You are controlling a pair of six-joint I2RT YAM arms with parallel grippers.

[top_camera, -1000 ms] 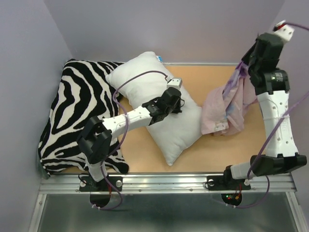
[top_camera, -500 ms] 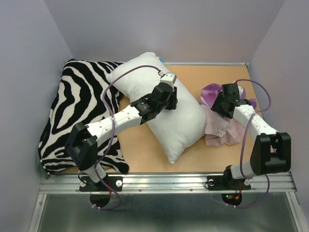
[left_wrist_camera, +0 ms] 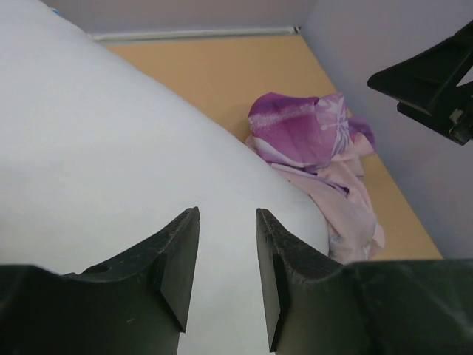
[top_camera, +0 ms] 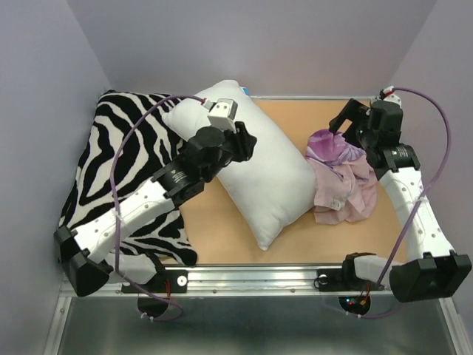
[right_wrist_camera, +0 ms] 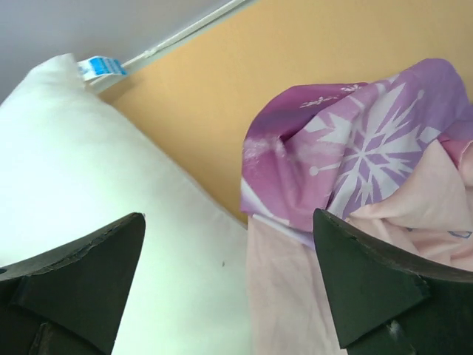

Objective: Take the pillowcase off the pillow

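Nearest you, the zebra pillow [top_camera: 118, 163] covers the left of the surface [top_camera: 222, 237], with its near corner at the front rail. Your left arm crosses it diagonally. Your left gripper [left_wrist_camera: 227, 218] hovers high over the pillow [top_camera: 270, 174], its jaws a small way apart and nothing between them. The pillow lies bare and white at mid surface, set on a slant. Its near corner points toward you and its far-left end rests against the zebra pillow. A small blue tag [right_wrist_camera: 100, 68] shows at its far end. Just to the right, touching the pillow's right edge, the pillowcase [top_camera: 344, 177] lies fully off in a crumpled heap. Its pale pink inner side is toward you and the purple snowflake print is at the far end. Your right gripper [top_camera: 349, 120] hangs above the far end of that heap, its jaws spread wide with nothing between them.
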